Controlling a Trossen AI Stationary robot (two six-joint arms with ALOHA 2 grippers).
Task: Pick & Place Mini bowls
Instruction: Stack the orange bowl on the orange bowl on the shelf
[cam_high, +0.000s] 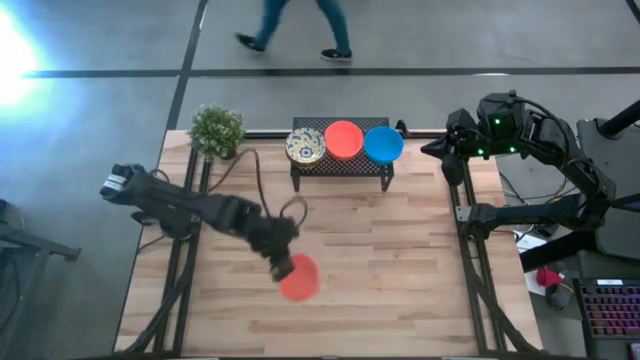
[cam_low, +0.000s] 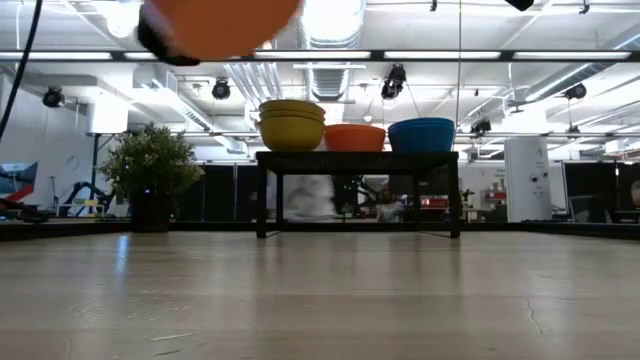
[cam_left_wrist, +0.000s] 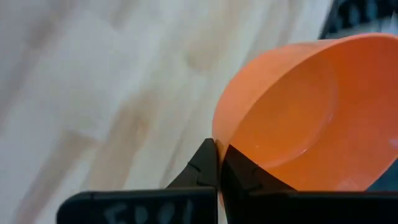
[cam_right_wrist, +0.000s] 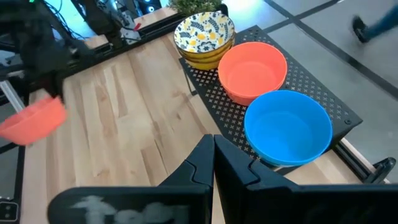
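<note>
An orange-red mini bowl hangs above the middle of the table, with my left gripper shut on it; in the low view the bowl sits high over the tabletop. On the black mesh rack at the far side stand a stack topped by a patterned cream bowl, an orange-red bowl and a blue bowl. My right gripper is shut and holds nothing; it waits raised near the rack's right end. My left gripper pinches the bowl's rim on the side nearest the arm. One finger is inside the bowl and the other is against its outer wall. The fingers slant down from the table's left. The bowl is lifted clear and tilted.
A small green potted plant stands at the far left corner beside the rack. Bare wooden tabletop lies in front of the rack and to the right of the held bowl. A person walks on the floor beyond the table.
</note>
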